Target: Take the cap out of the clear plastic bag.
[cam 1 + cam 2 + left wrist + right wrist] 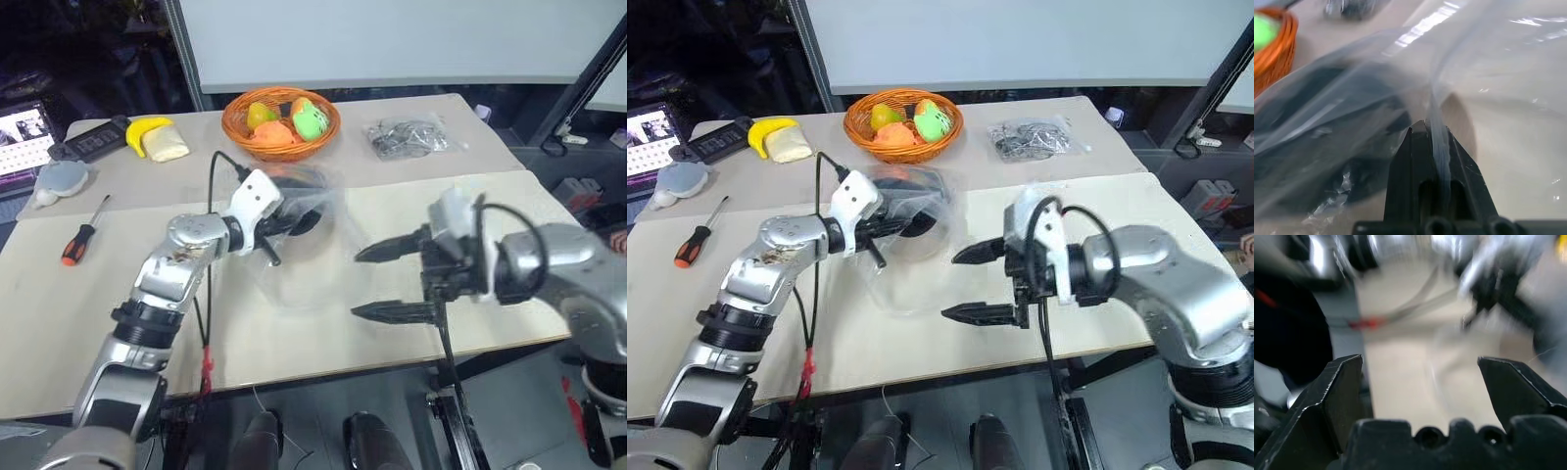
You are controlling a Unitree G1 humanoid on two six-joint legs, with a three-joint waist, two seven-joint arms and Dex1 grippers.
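The left gripper (1429, 128) is pinched tight on a fold of the bag (304, 250), holding it up over the table (118, 294). The cap (294, 217) shows as a dark shape inside the bag, right by the left gripper. The right gripper (387, 282) is wide apart and grips nothing, at 3 o'clock from the bag. The basket (280, 122) sits at 12 o'clock.

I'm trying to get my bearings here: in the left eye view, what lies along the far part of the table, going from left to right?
Grey-blue lump → black remote → banana → fruit basket → small clear bag of grey bits.
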